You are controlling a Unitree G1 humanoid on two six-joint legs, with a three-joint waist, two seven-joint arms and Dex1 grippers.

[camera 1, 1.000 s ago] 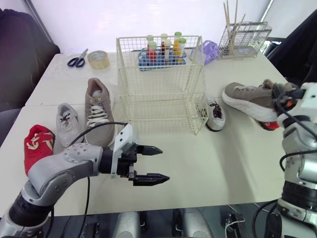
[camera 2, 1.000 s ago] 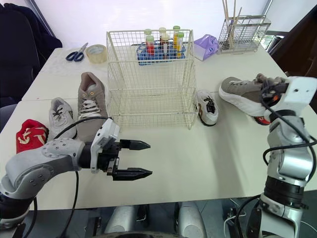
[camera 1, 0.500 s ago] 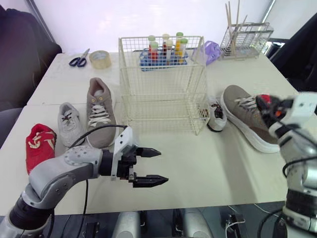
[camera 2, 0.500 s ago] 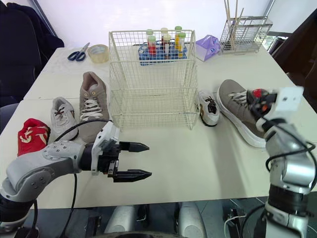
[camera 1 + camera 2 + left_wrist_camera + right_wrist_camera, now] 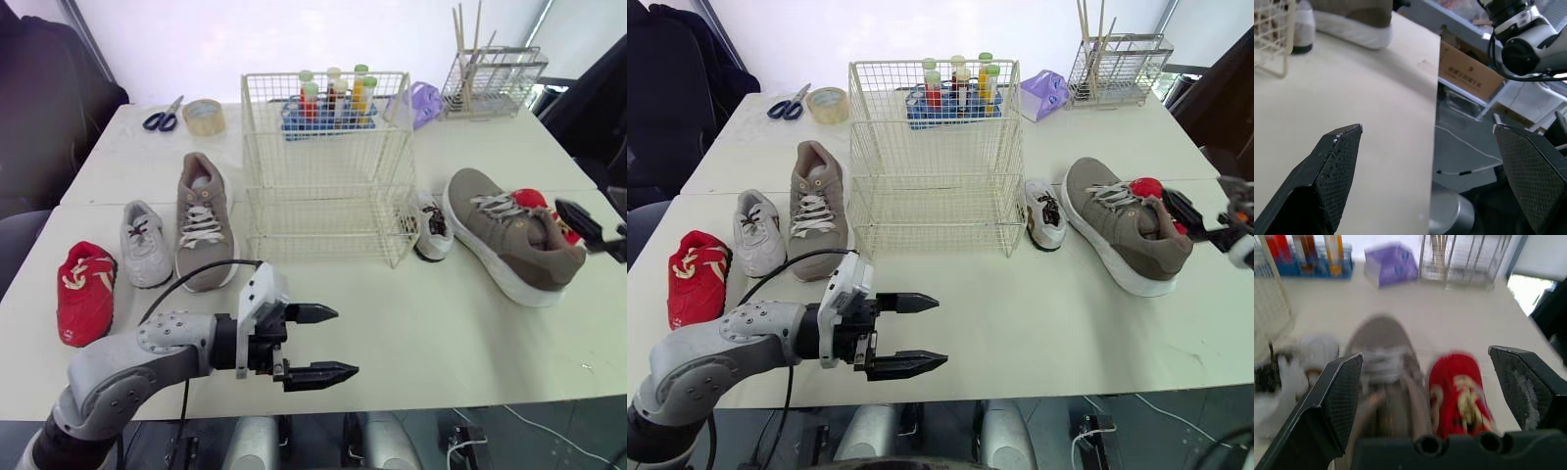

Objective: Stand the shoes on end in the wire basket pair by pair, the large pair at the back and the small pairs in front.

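Observation:
The white wire basket stands at mid-table with nothing in it. To its left lie a large taupe shoe, a small grey shoe and a small red shoe. To its right lie a small white shoe, the second large taupe shoe flat on its sole, and a red shoe just behind it. My right gripper hangs open just right of that taupe shoe and holds nothing. Above the table's front, my left gripper stands open with nothing in it.
Behind the basket stand a rack of test tubes, a purple box and a wire holder with sticks. Scissors and a tape roll lie at the back left. A cardboard box sits beyond the table's edge.
My right gripper has opened and let go of the large taupe shoe, which now rests flat on the table. The right arm has drawn back to the right. The left gripper has barely moved.

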